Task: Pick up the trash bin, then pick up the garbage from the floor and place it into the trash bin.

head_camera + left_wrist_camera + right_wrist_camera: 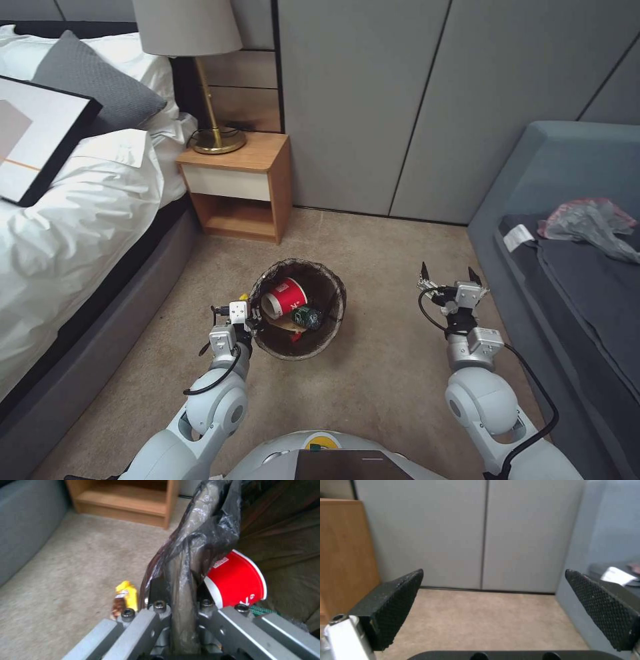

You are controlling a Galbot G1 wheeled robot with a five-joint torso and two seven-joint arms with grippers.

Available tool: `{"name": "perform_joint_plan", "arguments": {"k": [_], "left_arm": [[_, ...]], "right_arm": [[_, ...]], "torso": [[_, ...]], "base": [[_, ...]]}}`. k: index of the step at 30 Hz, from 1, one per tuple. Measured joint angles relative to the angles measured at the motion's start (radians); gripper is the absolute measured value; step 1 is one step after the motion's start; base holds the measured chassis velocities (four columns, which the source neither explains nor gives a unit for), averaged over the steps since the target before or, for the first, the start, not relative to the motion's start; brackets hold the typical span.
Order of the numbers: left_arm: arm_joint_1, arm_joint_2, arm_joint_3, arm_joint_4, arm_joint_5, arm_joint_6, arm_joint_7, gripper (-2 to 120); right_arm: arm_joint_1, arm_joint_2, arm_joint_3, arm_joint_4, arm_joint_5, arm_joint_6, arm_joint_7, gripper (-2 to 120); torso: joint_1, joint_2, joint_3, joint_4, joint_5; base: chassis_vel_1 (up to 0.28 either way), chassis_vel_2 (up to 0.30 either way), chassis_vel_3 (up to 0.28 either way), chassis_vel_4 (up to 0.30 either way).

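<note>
The trash bin (301, 349), lined with a dark bag, is held up off the carpet in front of me. My left gripper (252, 315) is shut on the near-left part of its rim; in the left wrist view the bin's rim and liner (203, 530) are pinched in the left gripper (181, 592). Inside the bin lie a red-and-white paper cup (285, 297) (236, 580) and a small green-labelled bottle (308, 317). A gold snack wrapper (126, 597) (244, 297) lies on the floor just outside the rim, beside the left gripper. My right gripper (450, 277) (493, 610) hovers open and empty to the bin's right.
A wooden nightstand (237, 180) with a lamp (217, 137) stands beyond the bin, the bed (87, 220) runs along the left. A grey-blue sofa (533, 200) with a translucent plastic bag (587, 223) on it lines the right. Bare carpet (387, 347) lies between bin and sofa.
</note>
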Motion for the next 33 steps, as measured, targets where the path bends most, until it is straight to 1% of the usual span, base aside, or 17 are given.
{"name": "perform_joint_plan", "arguments": {"k": [7,12,16,18,21,24,33], "left_arm": [[0.001,0.001,-0.003,-0.003,-0.003,0.000,-0.001,0],[0.001,0.002,-0.006,-0.004,-0.006,0.000,-0.002,0],[0.000,0.000,-0.006,-0.004,-0.006,0.000,-0.001,0],[0.000,0.000,-0.006,-0.004,-0.006,0.000,-0.001,0],[0.000,0.000,-0.008,-0.004,-0.005,0.000,-0.001,0],[0.001,0.000,-0.009,-0.004,-0.005,0.000,-0.001,0],[0.004,-0.001,-0.010,-0.007,-0.003,0.000,0.000,0]], "right_arm": [[0.003,0.005,-0.012,-0.006,-0.005,-0.001,0.001,100],[0.005,-0.008,-0.017,-0.010,-0.007,-0.001,0.002,100],[0.011,-0.010,-0.019,-0.013,-0.007,-0.001,0.004,100],[0.012,-0.009,-0.021,-0.013,-0.007,-0.002,0.005,100],[0.015,-0.005,-0.027,-0.013,-0.007,-0.005,0.008,100],[0.015,0.000,-0.028,-0.014,-0.010,-0.005,0.009,100],[0.013,0.008,-0.031,-0.014,-0.017,-0.005,0.014,100]], "torso": [[0.000,0.000,0.000,0.0000,0.0000],[0.000,0.000,0.000,0.0002,0.0000],[0.000,0.000,0.000,-0.0004,-0.0001],[0.000,0.000,0.000,-0.0004,0.0000],[0.000,0.000,0.000,0.0002,0.0000],[0.000,0.000,0.000,-0.0002,-0.0001],[0.000,0.000,0.000,-0.0002,-0.0001]], "base": [[0.092,0.104,0.087,0.092],[0.090,0.117,0.101,0.097],[0.099,0.088,0.112,0.098],[0.100,0.093,0.122,0.113],[0.125,0.123,0.101,0.125],[0.131,0.109,0.091,0.114],[0.105,0.107,0.112,0.109]]}}
